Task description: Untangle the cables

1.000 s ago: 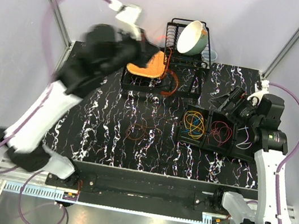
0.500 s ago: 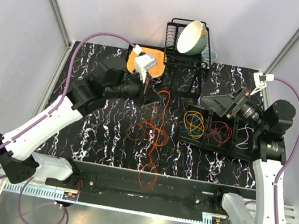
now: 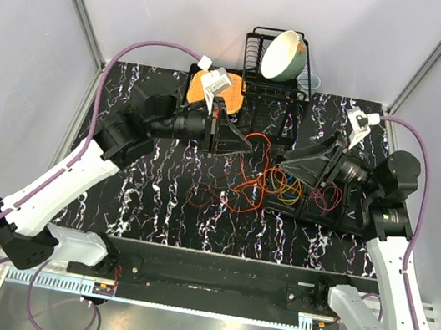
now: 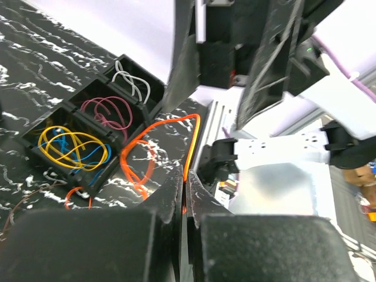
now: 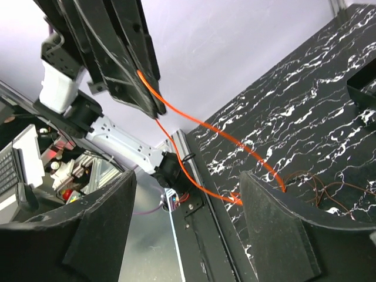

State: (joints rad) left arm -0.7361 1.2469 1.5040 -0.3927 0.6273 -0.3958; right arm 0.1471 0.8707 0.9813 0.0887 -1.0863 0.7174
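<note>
Since the earlier frame, the right gripper [image 3: 285, 166] has been swung toward the left gripper [image 3: 236, 145]. The orange cable [image 3: 244, 188], which then trailed past the table's [image 3: 139, 194] near edge, is now gathered just left of the divided black tray [image 3: 307, 217].

From above, the left gripper is seen left of the tray, pinched onto the orange cable's upper end. The right gripper is held over the tray's left end. Brown cables [image 3: 202, 196] lie further left of the tray.

From the left wrist, the fingers are seen clamped on the orange cable, which loops down beside the tray. Yellow and blue cables [image 4: 70, 147], pinkish-red cables [image 4: 111, 108] and white cables [image 4: 132, 82] fill its three compartments.

From the right wrist, the right gripper's jaws are seen spread wide, with nothing gripped. The orange cable is strung from the left gripper's tips down between them.
</note>
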